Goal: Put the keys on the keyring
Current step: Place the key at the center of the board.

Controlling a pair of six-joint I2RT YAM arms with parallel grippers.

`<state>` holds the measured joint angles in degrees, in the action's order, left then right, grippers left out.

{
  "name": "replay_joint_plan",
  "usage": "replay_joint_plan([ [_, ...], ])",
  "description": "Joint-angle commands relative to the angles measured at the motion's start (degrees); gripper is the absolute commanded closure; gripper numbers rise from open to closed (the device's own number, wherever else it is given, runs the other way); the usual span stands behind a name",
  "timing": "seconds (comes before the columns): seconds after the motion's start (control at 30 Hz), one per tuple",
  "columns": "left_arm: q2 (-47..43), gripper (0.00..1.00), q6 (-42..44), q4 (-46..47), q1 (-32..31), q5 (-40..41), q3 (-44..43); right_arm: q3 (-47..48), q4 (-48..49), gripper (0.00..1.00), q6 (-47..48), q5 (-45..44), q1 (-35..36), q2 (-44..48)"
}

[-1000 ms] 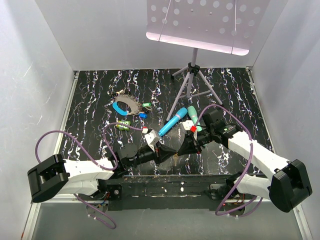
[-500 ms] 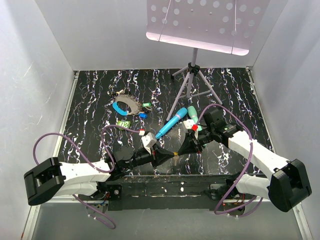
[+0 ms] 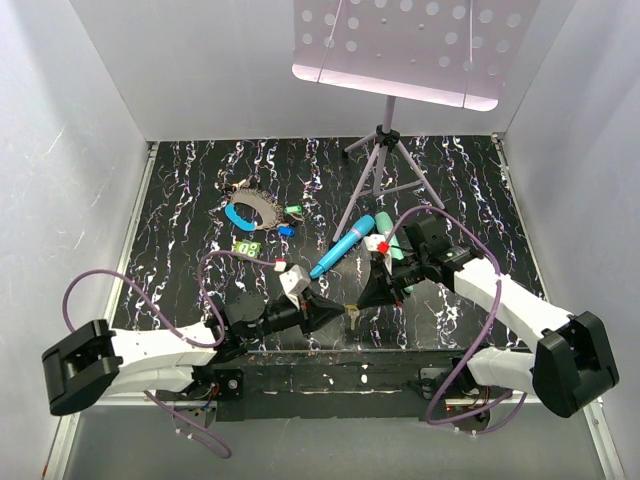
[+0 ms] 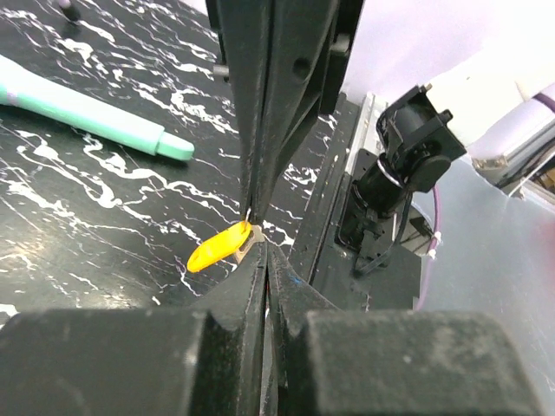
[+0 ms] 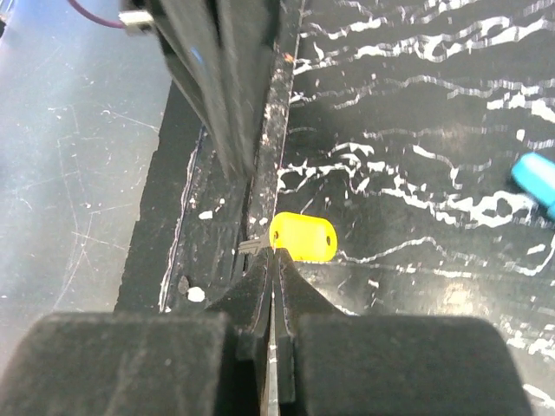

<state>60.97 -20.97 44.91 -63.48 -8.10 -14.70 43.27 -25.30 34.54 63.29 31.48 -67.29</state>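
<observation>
Yellow key [image 5: 302,237] is held up in the air near the front edge of the bench [image 3: 180,200], blade pointing out toward that edge. Left jaws and right jaws are both squeezed together, tips meeting nose to nose right at that key. Can't tell which one actually has it pinched. Keyring [image 3: 250,211] sits well apart, farther back on the left, with a green key [image 3: 293,209] and a blue key [image 3: 286,230] just beside it.

Both arms reach inward, low; left claw [image 3: 342,311] and right claw [image 3: 363,299] closed, tips nearly meeting
</observation>
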Motion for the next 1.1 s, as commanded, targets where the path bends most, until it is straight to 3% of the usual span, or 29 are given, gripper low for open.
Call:
replay_joint_plan([
  [0.0, -8.7, 0.98, 1.1, -6.1, 0.5, 5.6, 2.4, 3.4, -5.8, 0.99, -1.7, -3.7, -1.5, -2.9],
  [0.33, -28.9, 0.98, -3.1, -18.0, 0.6, 12.1, 10.3, 11.7, -22.5, 0.99, 2.4, -19.1, -1.5, -13.0],
  [0.47, -33.9, 0.97, -3.8, -20.4, 0.6, 12.9, 12.1, 12.5, -24.6, 0.99, 1.6, -22.0, -1.3, -16.8],
  [0.7, -34.5, 0.97, -4.4, -19.2, 0.6, 12.8, 13.4, 18.6, -25.0, 0.99, -4.2, -27.9, -0.8, -27.6],
  [1.07, -32.1, 0.97, -5.5, -14.9, 0.6, 12.5, 14.6, 23.8, -18.0, 0.99, -12.4, -35.3, -0.8, -34.9],
])
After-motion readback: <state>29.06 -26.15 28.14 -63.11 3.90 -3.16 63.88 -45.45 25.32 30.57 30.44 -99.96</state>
